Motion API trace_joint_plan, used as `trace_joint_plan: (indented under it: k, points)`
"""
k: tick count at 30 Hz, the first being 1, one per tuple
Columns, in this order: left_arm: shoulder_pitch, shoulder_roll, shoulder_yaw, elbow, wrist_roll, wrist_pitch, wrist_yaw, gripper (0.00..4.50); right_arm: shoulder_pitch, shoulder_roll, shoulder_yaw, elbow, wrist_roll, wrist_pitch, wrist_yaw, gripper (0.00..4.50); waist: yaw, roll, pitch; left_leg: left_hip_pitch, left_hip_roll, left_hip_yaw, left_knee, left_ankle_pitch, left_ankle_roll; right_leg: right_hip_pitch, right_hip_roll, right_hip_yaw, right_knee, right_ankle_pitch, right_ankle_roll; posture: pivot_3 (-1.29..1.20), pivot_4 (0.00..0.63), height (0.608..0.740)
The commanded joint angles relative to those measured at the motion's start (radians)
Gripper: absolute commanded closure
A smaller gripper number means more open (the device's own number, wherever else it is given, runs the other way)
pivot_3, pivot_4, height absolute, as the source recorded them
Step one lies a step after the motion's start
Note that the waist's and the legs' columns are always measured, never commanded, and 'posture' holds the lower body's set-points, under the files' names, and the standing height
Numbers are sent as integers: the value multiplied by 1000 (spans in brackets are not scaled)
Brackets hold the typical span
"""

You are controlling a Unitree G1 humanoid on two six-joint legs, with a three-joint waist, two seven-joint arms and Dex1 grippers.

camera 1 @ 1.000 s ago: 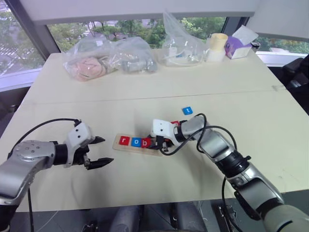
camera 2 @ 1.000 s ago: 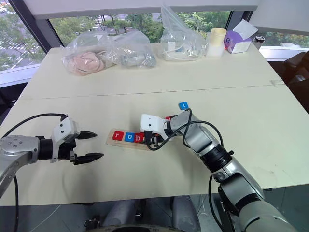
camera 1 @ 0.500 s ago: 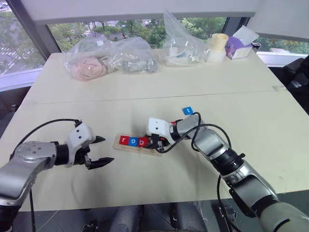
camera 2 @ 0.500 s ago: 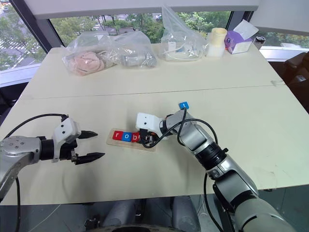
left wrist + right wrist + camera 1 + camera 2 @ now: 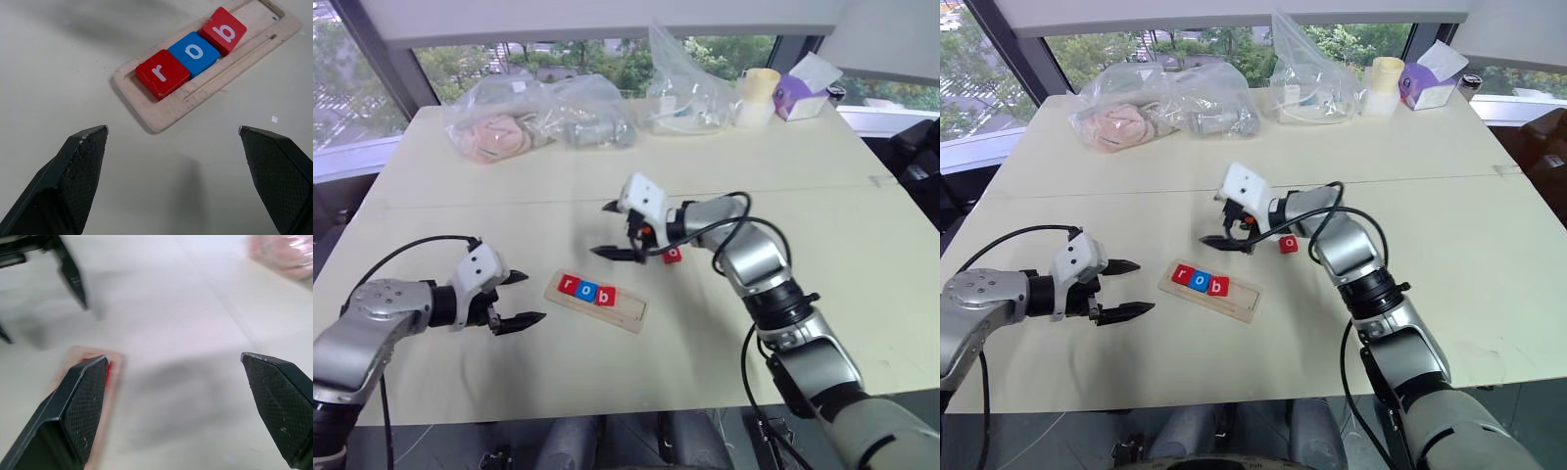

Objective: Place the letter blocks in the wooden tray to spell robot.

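The wooden tray lies on the table at the centre front. Its slot holds three letter blocks in a row: red r, blue o and red b. The slot's right part is bare. Another red letter block, which looks like an o, lies loose on the table behind the tray. My right gripper hangs open and empty above the table, behind the tray. To the left of the tray my left gripper is open and empty too, pointing at it.
Three clear plastic bags with things inside sit along the table's far edge. A pale cup stack and a purple tissue box stand at the far right. Bare tabletop lies around the tray.
My right gripper has opened and risen up and back from the tray, leaving the b block in the slot. The loose red block has come into sight. The left gripper stays put.
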Motion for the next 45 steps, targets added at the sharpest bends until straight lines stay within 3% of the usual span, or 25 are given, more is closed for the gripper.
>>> trace_joint_plan:
  k: [1,7,12,20,26,29,36,41,45]
  points:
    - [-14,4,5,-11,2,-9,-6,0,145,-51,27,-243,12,17,-15,65,-3,0,0,0,0,0,0,0,0,0,-1,0,0,0,0,0,150,740]
    - [-24,13,20,-21,-14,9,-5,0,413,-71,46,-473,-45,75,-184,65,-6,0,0,0,2,0,-1,-1,0,-2,-1,1,1,0,0,0,150,740]
    - [-23,47,27,-20,-21,24,-39,0,486,-98,-4,-581,24,202,-200,65,-4,0,0,0,2,0,1,-1,-2,0,-1,1,1,-2,-3,0,150,740]
    - [-37,119,67,-41,-40,55,-72,0,616,-139,60,-612,-11,161,-279,65,-4,-1,0,0,2,-1,0,-1,-2,0,-1,0,0,-2,-3,0,150,740]
    - [-11,141,71,-45,-42,61,-93,0,633,-113,164,-566,-91,102,-359,65,-4,-1,0,0,2,-1,0,-1,-2,0,-1,0,0,-2,-3,0,150,740]
    - [-22,138,62,-42,-40,62,-94,0,617,-138,216,-474,-206,18,-419,65,-1,-1,0,0,2,-1,0,-1,-2,0,-1,0,0,-2,-4,0,150,740]
    - [-37,119,36,-42,-32,57,-84,0,551,-194,162,-304,-306,-151,-474,65,-1,-3,-1,2,2,0,1,0,-2,2,-1,0,0,-2,-4,0,150,740]
    - [-40,100,23,-40,-25,47,-71,0,503,-190,128,-219,-290,-209,-466,65,1,-3,-1,2,2,-1,2,0,-2,4,-1,0,0,-2,-4,0,150,740]
    - [-38,91,25,-42,-23,46,-65,0,517,-137,91,-281,-153,-184,-384,65,0,-3,-1,2,2,-1,2,0,-2,4,-1,0,0,-2,-4,0,150,740]
